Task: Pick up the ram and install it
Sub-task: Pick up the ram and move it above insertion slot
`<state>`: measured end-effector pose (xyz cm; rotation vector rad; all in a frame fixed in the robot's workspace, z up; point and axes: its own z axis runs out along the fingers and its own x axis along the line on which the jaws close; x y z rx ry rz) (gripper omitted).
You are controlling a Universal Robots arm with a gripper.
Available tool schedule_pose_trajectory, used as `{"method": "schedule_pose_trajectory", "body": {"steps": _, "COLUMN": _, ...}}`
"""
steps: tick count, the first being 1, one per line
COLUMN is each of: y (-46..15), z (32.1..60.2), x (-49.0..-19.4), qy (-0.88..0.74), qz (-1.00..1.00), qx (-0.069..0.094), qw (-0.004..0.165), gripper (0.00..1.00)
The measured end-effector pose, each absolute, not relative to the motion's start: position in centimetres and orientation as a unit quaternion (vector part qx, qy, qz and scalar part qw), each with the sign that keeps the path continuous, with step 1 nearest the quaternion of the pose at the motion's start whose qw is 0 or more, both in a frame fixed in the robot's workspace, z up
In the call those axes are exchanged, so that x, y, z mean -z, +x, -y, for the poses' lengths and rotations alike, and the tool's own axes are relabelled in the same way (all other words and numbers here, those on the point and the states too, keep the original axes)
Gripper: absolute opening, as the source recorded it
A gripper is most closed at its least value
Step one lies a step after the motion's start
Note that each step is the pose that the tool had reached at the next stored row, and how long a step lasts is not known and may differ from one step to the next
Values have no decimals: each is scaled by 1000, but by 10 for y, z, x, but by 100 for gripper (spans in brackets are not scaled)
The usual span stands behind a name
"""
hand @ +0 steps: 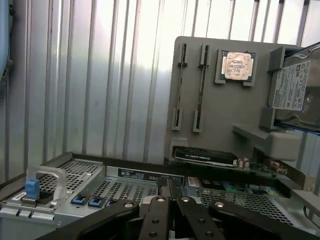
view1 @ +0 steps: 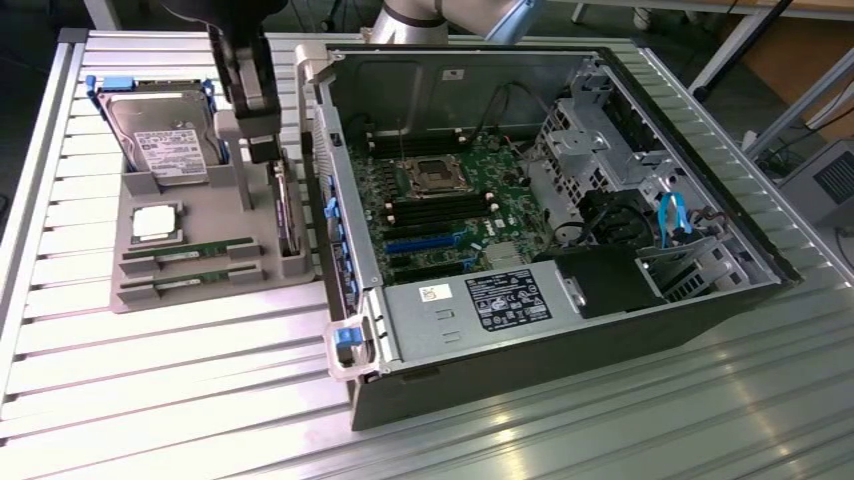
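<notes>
Two ram sticks, thin green boards, stand on edge in slots of the grey holder tray (view1: 140, 262): one ram stick (view1: 198, 250) lies behind the other (view1: 198, 279), and the wrist view shows both (hand: 201, 82) (hand: 182, 85). My gripper (view1: 260, 140) hangs above the tray's far side, between the hard drive and the open computer case, well apart from both sticks. Its black fingers (hand: 156, 215) are shut together with nothing between them, over the case's side edge. The motherboard (view1: 441, 205) with its long dark memory slots lies inside the case.
On the tray also sit a hard drive (view1: 160, 135), a silver processor chip (view1: 156, 222) and an expansion card (view1: 284, 215) standing on edge by the case wall. The open computer case (view1: 561, 330) takes up the exterior view's right, on a ribbed metal table (view1: 174, 380).
</notes>
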<state>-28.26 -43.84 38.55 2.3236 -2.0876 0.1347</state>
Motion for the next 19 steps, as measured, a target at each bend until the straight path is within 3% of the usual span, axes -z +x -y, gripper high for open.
{"method": "schedule_pose_trajectory", "body": {"steps": 17, "y": -334, "z": 438, "x": -378, "qy": 721, "qz": 692, "qx": -42, "qw": 8, "gripper": 10}}
{"method": "schedule_pose_trajectory", "body": {"steps": 19, "y": -341, "z": 438, "x": -378, "qy": 720, "qz": 694, "qx": -30, "qw": -4, "gripper": 10}}
